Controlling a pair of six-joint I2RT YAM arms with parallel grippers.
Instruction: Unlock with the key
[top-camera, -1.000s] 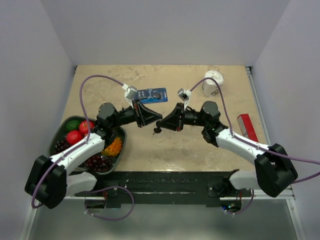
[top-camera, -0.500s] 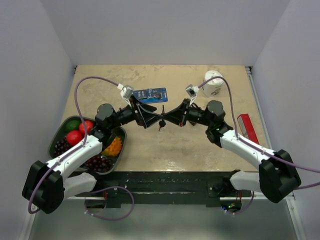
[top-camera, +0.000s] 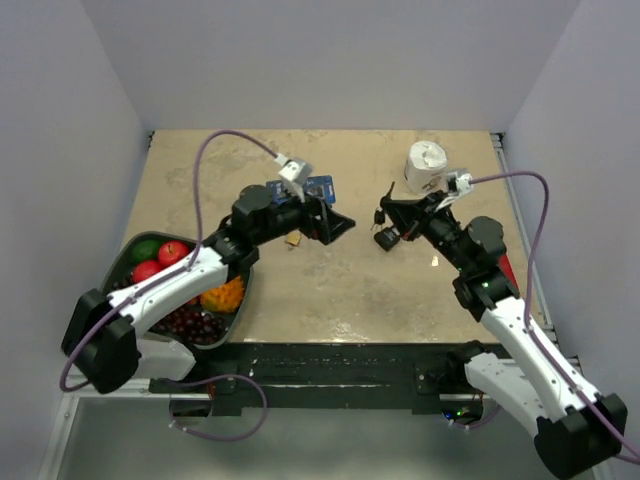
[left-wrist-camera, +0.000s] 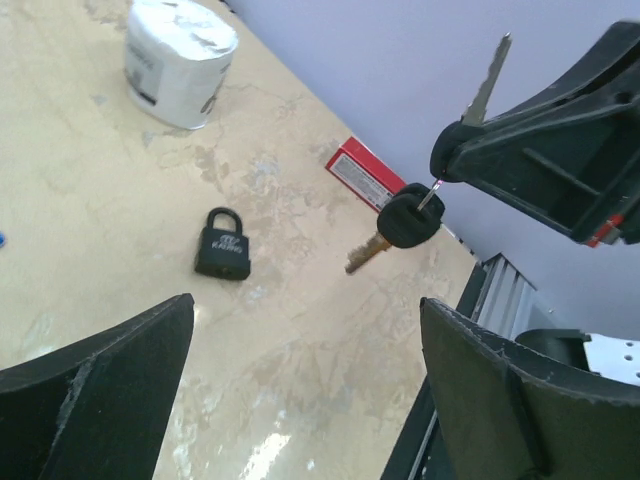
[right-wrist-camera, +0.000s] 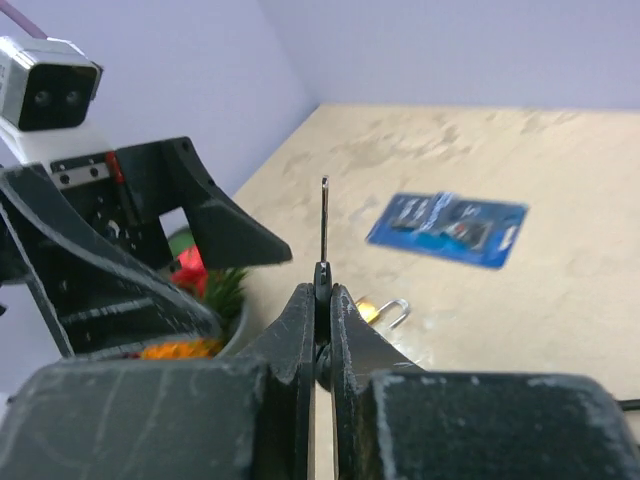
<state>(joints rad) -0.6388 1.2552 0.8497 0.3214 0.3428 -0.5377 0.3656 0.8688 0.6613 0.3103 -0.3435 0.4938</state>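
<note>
The key (left-wrist-camera: 407, 221) is a small bunch with black heads. My right gripper (right-wrist-camera: 322, 290) is shut on one head, its silver blade (right-wrist-camera: 324, 215) pointing straight up, and a second key dangles below on the ring. The black padlock (left-wrist-camera: 222, 245) lies flat on the table with its shackle closed, just below the right gripper (top-camera: 385, 213) in the top view. My left gripper (left-wrist-camera: 305, 305) hangs wide open with nothing between its fingers, a short way left of the key and level with it (top-camera: 338, 225).
A small brass padlock (top-camera: 293, 240) lies under the left arm. A blue blister pack (top-camera: 318, 186) sits behind it. A white paper roll (top-camera: 425, 165) stands at the back right, a red box (left-wrist-camera: 360, 172) near the right edge, and a fruit tray (top-camera: 115, 275) at the left.
The left gripper has opened and let go of the key. The right gripper has closed on it and carried it right and back, away from the left gripper, uncovering the black padlock.
</note>
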